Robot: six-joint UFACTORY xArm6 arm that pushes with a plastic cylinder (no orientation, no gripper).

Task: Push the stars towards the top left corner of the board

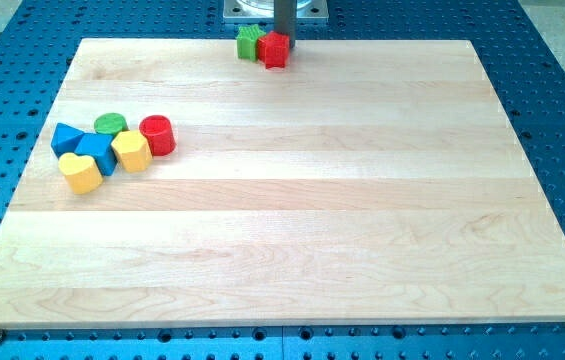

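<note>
A green star (pixel 249 42) and a red star (pixel 275 49) sit side by side at the board's top edge, a little left of the view's centre. My tip (pixel 286 37) is at the top right of the red star, touching it or just behind it. The rod rises out of the view's top.
A cluster lies at the board's left: a blue triangle (pixel 64 136), a blue cube, a green cylinder (pixel 111 124), a red cylinder (pixel 157 134), a yellow hexagon (pixel 132 151) and a yellow heart (pixel 81 172). The arm's metal base (pixel 274 10) is at the view's top.
</note>
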